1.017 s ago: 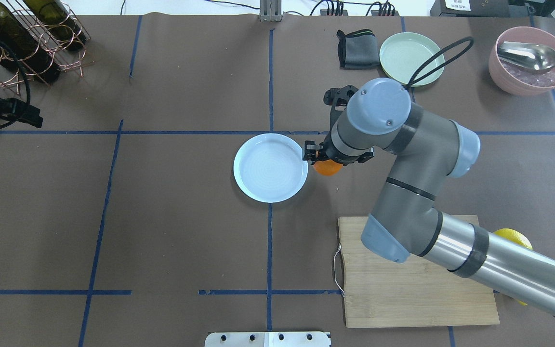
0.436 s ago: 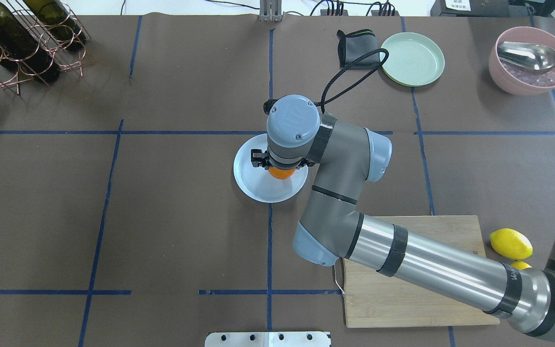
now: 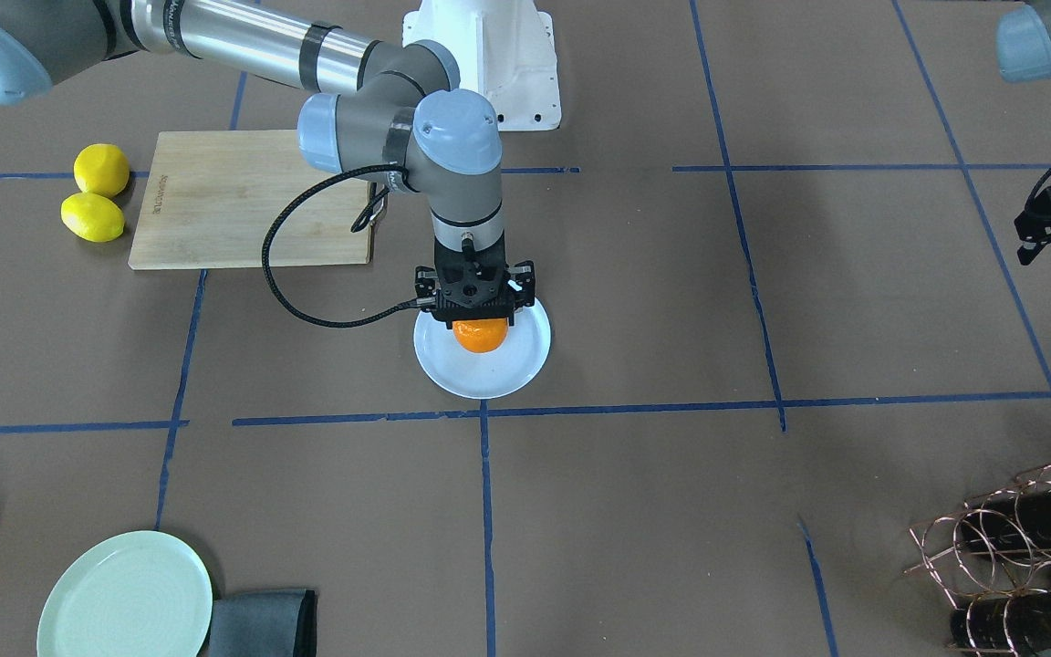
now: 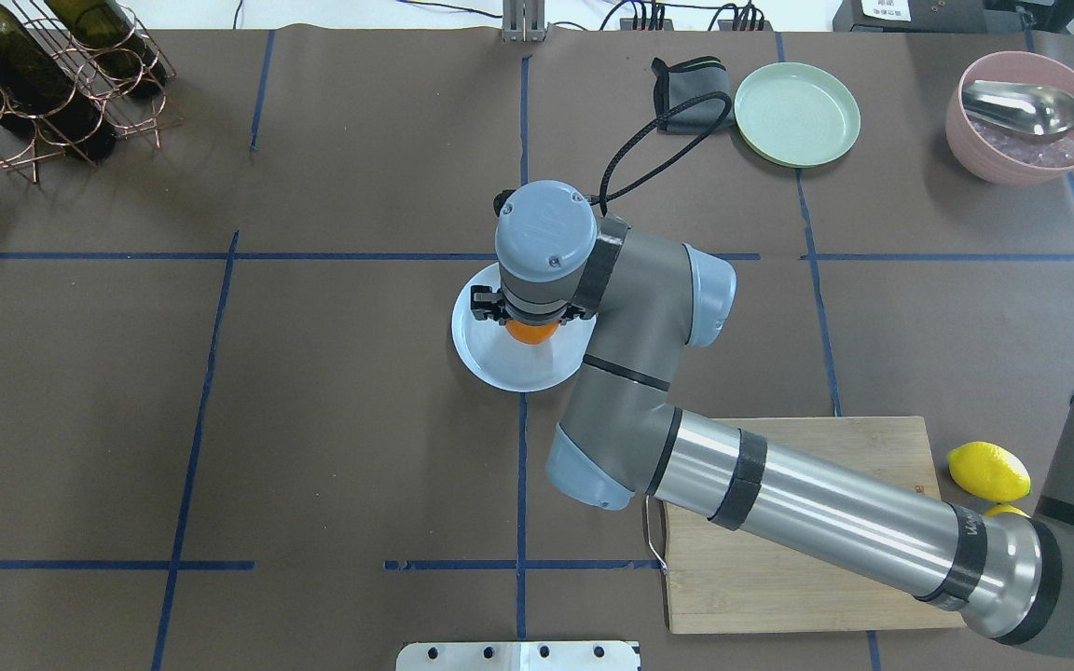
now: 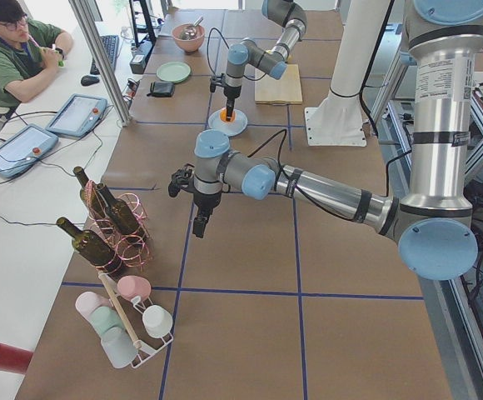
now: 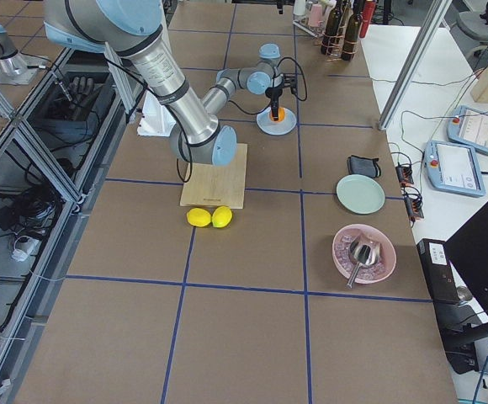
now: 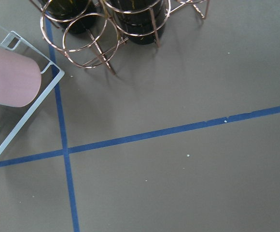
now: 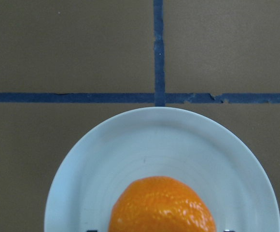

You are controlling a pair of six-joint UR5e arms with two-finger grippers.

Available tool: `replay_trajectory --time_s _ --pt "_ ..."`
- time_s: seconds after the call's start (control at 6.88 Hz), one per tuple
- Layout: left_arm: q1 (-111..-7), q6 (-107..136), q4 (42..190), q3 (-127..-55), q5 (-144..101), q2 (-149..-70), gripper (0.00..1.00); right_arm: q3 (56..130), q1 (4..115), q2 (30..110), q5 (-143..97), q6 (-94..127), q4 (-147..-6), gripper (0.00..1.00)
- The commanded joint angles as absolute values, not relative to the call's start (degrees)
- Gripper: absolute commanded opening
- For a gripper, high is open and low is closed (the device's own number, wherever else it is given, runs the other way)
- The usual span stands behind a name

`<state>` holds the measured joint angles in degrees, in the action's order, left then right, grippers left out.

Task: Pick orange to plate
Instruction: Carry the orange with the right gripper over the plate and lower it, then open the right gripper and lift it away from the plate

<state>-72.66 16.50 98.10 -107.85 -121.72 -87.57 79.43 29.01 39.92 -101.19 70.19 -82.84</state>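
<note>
Two arms stand at this brown-papered table [image 3: 671,511], and neither has anything in its grasp. The right gripper [image 3: 473,306] points straight down over the plate [image 3: 480,383], its fingers opening on either side of the orange [image 3: 478,336]. The fruit is roughly over the middle of the plate. In the right wrist view it fills the bottom edge, with the pale plate floor spreading out beyond it. The orange rests on the plate. The plate itself lies just beside a crossing of blue tape lines.

The left gripper [image 5: 200,227] hangs well apart from all this. It points down at bare paper near the copper wine rack [image 5: 112,225], and its fingers are apart.

On the right arm's side lies a wooden cutting board [image 3: 243,205], with a pair of lemons [image 3: 101,169] touching each other just beside it. At the table's far side a pale green plate [image 3: 124,598] sits next to a folded grey cloth [image 3: 261,623].
</note>
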Motion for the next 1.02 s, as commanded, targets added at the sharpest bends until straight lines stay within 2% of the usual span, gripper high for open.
replay_trajectory --time_s 0.0,0.15,0.44,0.58,0.73,0.87 --pt "-73.3 15.5 98.1 -107.4 -121.7 -87.0 1.00 79.5 29.0 39.5 -101.2 70.0 -83.1 1.00" --pt "-73.3 15.5 98.2 -107.1 -121.7 -86.9 1.00 80.8 29.4 39.6 -101.6 69.8 -83.7 1.00" --pt "-74.7 12.2 98.0 -106.7 -121.7 -86.2 1.00 90.6 32.6 41.1 -102.1 65.3 -98.7 1.00" --pt "-77.0 7.9 97.3 -105.5 -121.6 -86.1 1.00 98.3 35.1 44.3 -102.1 58.6 -107.9 1.00" --pt "-81.1 0.5 93.6 -103.8 -121.6 -86.4 1.00 105.5 39.8 50.3 -105.3 51.8 -110.2 1.00" --pt "-84.3 -5.0 88.4 -103.0 -121.7 -87.4 1.00 109.5 46.8 56.6 -112.2 44.6 -109.7 1.00"
